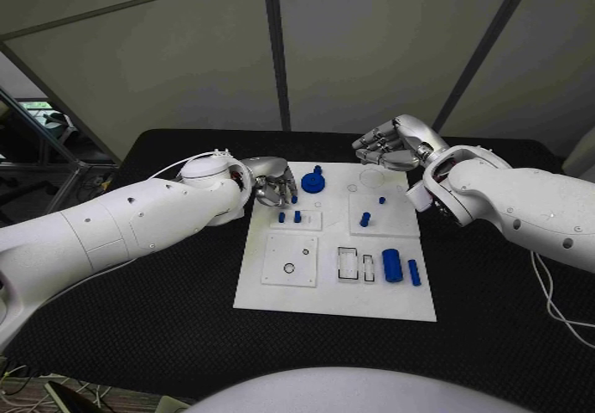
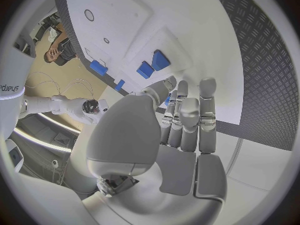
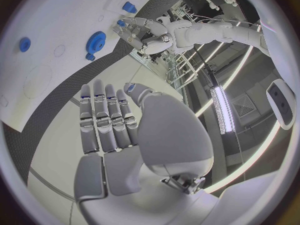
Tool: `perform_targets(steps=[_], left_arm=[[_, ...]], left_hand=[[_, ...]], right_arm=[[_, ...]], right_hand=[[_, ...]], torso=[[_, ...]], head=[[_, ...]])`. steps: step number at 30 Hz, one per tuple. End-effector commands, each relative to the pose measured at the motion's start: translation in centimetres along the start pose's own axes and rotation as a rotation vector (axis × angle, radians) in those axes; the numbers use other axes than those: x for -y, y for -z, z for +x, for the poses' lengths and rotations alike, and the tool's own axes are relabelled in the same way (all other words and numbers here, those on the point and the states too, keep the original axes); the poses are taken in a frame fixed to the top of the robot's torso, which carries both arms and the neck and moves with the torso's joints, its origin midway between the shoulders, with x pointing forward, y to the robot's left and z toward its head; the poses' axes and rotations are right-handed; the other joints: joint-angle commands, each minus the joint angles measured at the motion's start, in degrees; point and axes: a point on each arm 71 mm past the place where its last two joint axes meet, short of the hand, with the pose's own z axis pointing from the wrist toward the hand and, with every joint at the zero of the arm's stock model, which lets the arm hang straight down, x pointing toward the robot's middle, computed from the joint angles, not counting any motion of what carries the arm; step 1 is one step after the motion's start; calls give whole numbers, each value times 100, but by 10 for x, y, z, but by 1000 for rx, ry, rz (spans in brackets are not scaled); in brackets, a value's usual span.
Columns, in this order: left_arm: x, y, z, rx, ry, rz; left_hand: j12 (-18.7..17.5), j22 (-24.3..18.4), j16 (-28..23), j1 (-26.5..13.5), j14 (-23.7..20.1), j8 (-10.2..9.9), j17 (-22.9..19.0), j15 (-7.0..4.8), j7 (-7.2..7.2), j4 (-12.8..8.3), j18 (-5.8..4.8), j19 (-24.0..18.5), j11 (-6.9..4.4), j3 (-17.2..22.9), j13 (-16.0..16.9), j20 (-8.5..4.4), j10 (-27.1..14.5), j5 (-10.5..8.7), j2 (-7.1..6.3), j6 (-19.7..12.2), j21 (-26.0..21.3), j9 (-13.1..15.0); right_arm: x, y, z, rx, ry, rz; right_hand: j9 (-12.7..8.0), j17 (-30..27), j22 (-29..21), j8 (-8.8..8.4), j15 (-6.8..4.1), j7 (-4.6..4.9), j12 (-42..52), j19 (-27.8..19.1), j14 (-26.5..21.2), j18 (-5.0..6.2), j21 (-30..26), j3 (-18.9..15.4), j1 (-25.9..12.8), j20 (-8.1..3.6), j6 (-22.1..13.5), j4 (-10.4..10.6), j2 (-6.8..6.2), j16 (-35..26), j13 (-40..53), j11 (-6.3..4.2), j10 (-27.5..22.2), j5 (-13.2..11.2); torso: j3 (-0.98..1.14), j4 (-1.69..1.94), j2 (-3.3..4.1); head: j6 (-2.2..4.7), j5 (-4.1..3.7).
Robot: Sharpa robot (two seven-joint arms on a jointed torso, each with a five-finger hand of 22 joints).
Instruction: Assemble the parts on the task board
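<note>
The board (image 1: 334, 292) is seen lying flat in the middle of the black table (image 1: 149, 335), its long side running away from the robot. Blue parts are spread over it. A gear (image 1: 313, 182) is found near the far edge, left of centre. Two short pegs (image 1: 289, 217) are stood on a small raised plate just nearer than the gear, and another peg (image 1: 366, 219) is stood on a second plate to the right of them. Toward the near right, a thick cylinder (image 1: 392, 265) is laid beside a thinner rod (image 1: 414, 273), both lengthwise along the board, with two small framed slots just left of them. A plate with a ring outline is set at the near left.

The left hand (image 1: 271, 185) is held at the board's far left edge, just beside the two pegs and the gear; its fingers (image 2: 187, 120) are shown curled, with a small blue peg at their tips. The right hand (image 1: 390, 144) is held above the board's far right corner, apart from the parts; in the wrist view its fingers (image 3: 106, 120) are seen extended side by side, and nothing is held.
</note>
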Motion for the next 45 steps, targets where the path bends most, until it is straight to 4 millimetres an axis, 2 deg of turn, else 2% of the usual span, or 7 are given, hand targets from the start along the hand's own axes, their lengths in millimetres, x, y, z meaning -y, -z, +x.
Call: perform_targets(steps=[1,8,17,26,28,32,45], left_arm=[[-3,1,-1,7,-1,-13],[-14,10,-12,64,18,-24],[-43,40,-37,251,316,-22],[-41,69,-34,337,777,96],[-36,73,-32,336,873,141],[-29,79,-30,338,990,208],[-22,86,-27,350,1105,268]], left_hand=[[-33,174,17,-44,10,-25,-10,33,7,13,-141,3,33,-9,9,33,12,-23,-13,-69,-32,-16],[-50,147,-48,-39,-46,3,-129,40,10,15,-126,-30,47,-3,17,35,-3,-22,-10,-55,-138,-24],[-13,-106,-955,-91,-679,251,-1373,57,-7,72,-54,-337,65,-23,124,54,-7,-27,19,349,-814,3],[-44,-282,-1622,-176,-1070,321,-2108,125,66,147,-68,-448,124,-65,165,97,-190,-22,44,417,-1054,-19],[-94,-357,-1761,-186,-1159,283,-2178,160,96,164,-72,-522,180,-69,148,129,-309,-26,58,341,-1159,-51],[-140,-455,-1904,-222,-1245,274,-2254,197,103,196,-67,-589,208,-113,123,164,-426,-27,59,317,-1282,-77],[-162,-530,-1992,-188,-1282,274,-2304,211,119,188,-63,-615,233,-139,104,182,-491,-25,78,305,-1366,-95]], right_arm=[[0,0,-5,54,34,7],[10,5,-9,-18,189,46],[24,21,-17,-161,524,103],[22,34,-22,-153,823,98],[20,37,-21,-145,852,90],[17,41,-20,-133,881,79],[13,46,-3,-175,884,52]], right_hand=[[8,-14,2,12,-7,27,30,-37,-29,71,-20,49,-1,9,37,-22,-34,-21,-8,19,-21,40],[30,125,249,79,-294,-82,-4,704,919,86,451,1,150,-316,213,-398,-67,386,-10,-94,46,-129],[34,942,1007,124,-680,-315,-7,1536,2035,44,1725,-523,165,-875,604,-729,23,1678,19,-414,679,-643],[-23,2986,1757,-99,-677,-356,-401,1425,2067,53,2780,-472,-47,-911,587,-688,-102,4378,3,-394,548,-685],[-20,3672,1862,-105,-678,-375,-412,1456,2115,57,2938,-428,-95,-901,579,-646,-133,5155,5,-395,537,-681],[-21,4228,2025,-114,-664,-381,-425,1429,2100,63,3165,-358,-159,-884,515,-584,-245,5837,5,-381,461,-689],[-13,4539,2182,-99,-654,-375,-415,1351,2058,67,3373,-238,-118,-864,487,-569,-297,6231,3,-356,382,-583]], torso=[[0,-5,1],[-8,4,-4],[-2,-7,-32],[-41,23,-57],[-16,17,-49],[-21,1,-38],[-20,2,-40]], head=[[1,7],[11,-21],[77,-176],[185,-646],[204,-673],[222,-711],[199,-795]])
